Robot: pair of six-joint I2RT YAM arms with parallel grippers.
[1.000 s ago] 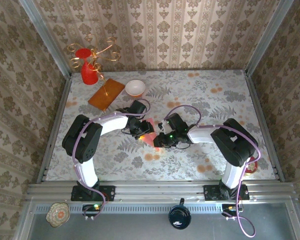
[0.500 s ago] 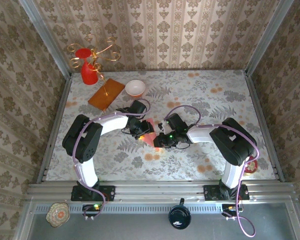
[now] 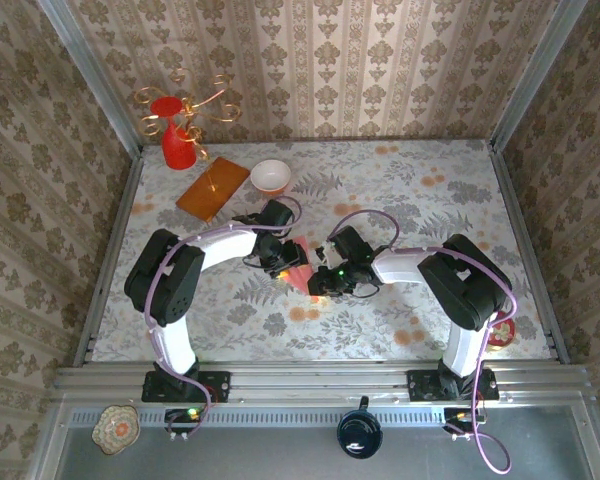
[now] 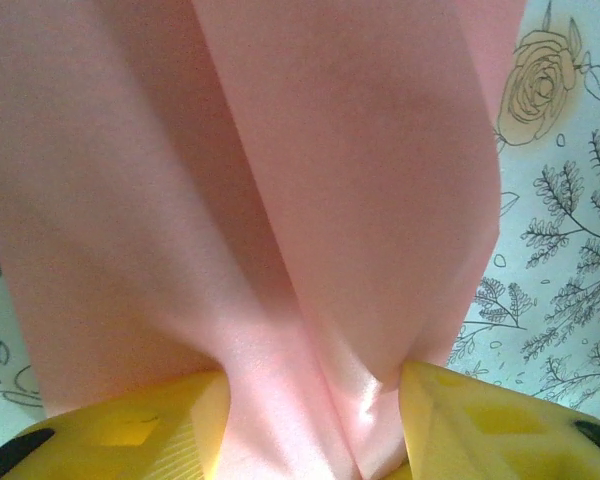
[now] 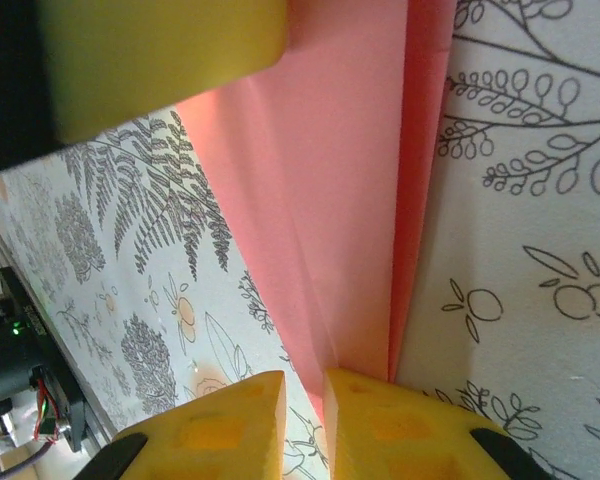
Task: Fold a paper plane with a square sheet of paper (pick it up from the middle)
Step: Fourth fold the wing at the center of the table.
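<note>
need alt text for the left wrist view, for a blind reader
Folded pink paper with long overlapping flaps takes up most of the frame, its near end lying between the two yellow fingers of the left gripper at the bottom edge. A pale tablecloth with line-drawn flowers and ferns shows along the right side.

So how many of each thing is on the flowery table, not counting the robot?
Pink paper: 1
Red vase: 1
White bowl: 1
Wooden board: 1
Half-hidden red thing: 1
Gold curly stand: 1
Total: 6
</note>
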